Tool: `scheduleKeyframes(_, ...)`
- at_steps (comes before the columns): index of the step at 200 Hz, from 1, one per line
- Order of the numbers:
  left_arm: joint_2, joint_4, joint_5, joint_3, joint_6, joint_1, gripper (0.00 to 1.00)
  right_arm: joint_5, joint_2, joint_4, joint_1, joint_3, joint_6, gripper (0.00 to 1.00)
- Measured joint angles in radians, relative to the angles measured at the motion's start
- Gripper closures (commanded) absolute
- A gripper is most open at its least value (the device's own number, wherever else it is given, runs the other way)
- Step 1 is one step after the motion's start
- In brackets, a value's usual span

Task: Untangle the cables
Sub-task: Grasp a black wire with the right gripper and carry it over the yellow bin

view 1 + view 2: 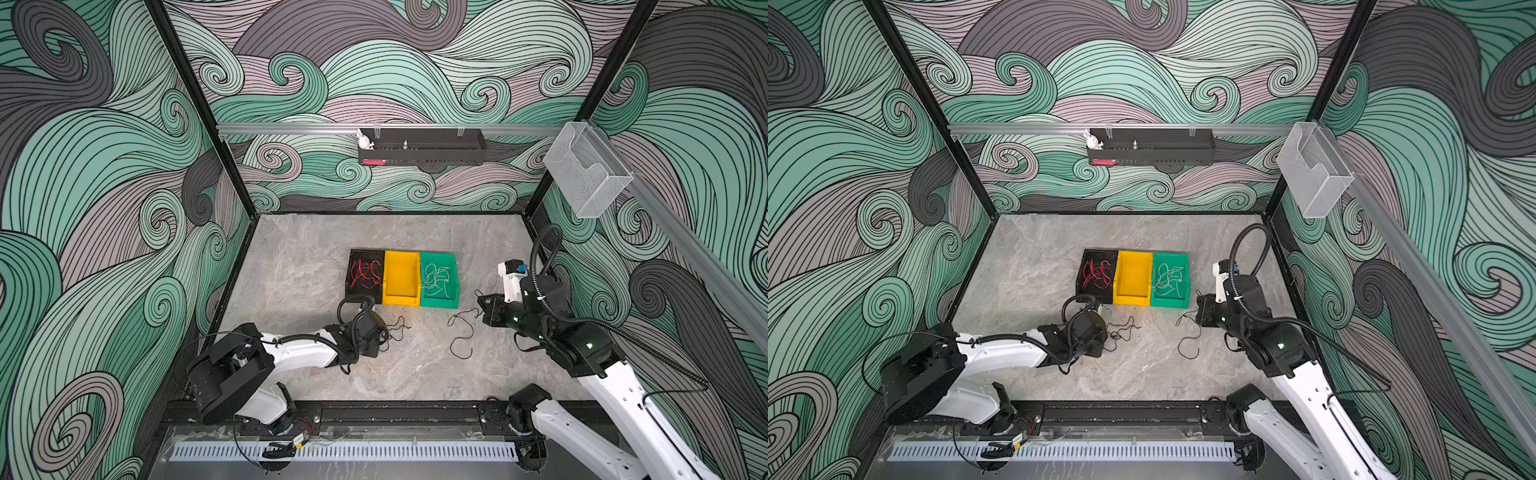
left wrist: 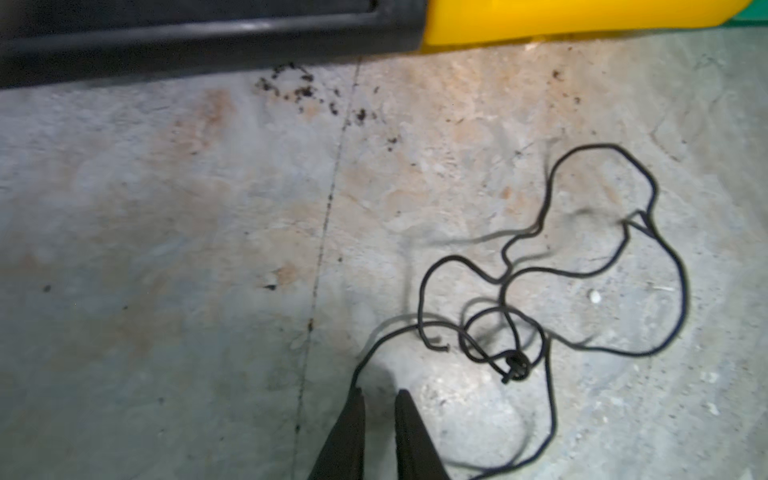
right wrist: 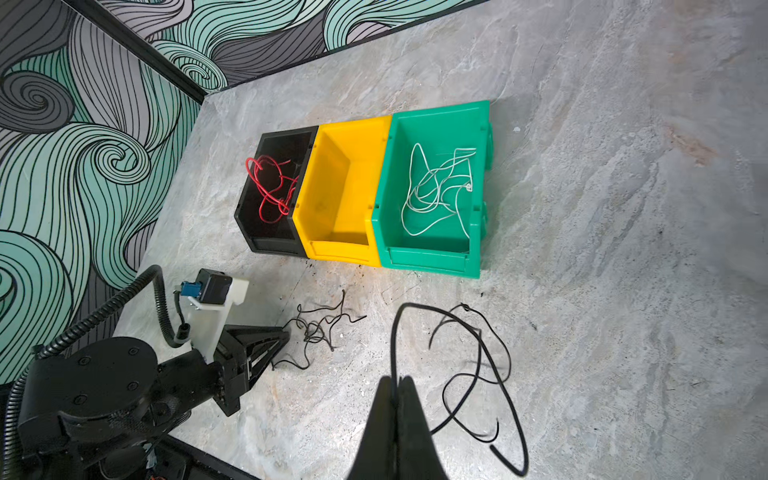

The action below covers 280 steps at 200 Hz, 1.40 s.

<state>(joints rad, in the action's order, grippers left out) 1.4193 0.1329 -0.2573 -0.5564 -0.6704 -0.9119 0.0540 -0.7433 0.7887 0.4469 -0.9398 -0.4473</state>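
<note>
Black cable [image 3: 393, 345] is pinched in the closed right gripper [image 3: 397, 379]; left gripper [image 2: 380, 390] has its jaws slightly apart, one fingertip [image 2: 349, 432] touching the second black cable [image 2: 515, 365] on the table [image 2: 166, 249].

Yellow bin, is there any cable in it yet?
No: the yellow bin is bare inside, while red cables lie in the black bin and white cables in the green bin.

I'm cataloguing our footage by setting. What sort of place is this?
Most likely an enclosed robot test cell in a lab: two arms mounted on a front rail, swirl-printed panels on a black frame walling in the table, and staged props, coloured bins and a black cable pinched by the right gripper.
</note>
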Motion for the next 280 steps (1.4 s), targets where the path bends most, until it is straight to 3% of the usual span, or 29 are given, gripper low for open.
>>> scheduleKeyframes(26, -0.067, 0.070, -0.007, 0.029, -0.004, 0.024, 0.79, 0.090, -0.022, -0.001, -0.002, -0.025, 0.008, 1.00)
scheduleKeyframes(74, -0.193, 0.177, -0.008, 0.014, 0.012, 0.035, 0.63, 0.277, -0.034, -0.055, -0.002, -0.025, -0.004, 1.00)
scheduleKeyframes(132, -0.346, 0.197, -0.003, -0.021, 0.039, 0.035, 0.55, 0.392, -0.132, -0.180, -0.002, -0.090, -0.068, 1.00)
scheduleKeyframes(193, -0.384, 0.201, -0.003, -0.009, 0.021, 0.039, 0.38, 0.428, -0.348, -0.339, -0.002, -0.303, -0.088, 1.00)
scheduleKeyframes(280, -0.472, 0.204, -0.011, 0.069, -0.019, 0.064, 0.36, 0.409, -0.709, -0.462, -0.002, -0.532, -0.014, 1.00)
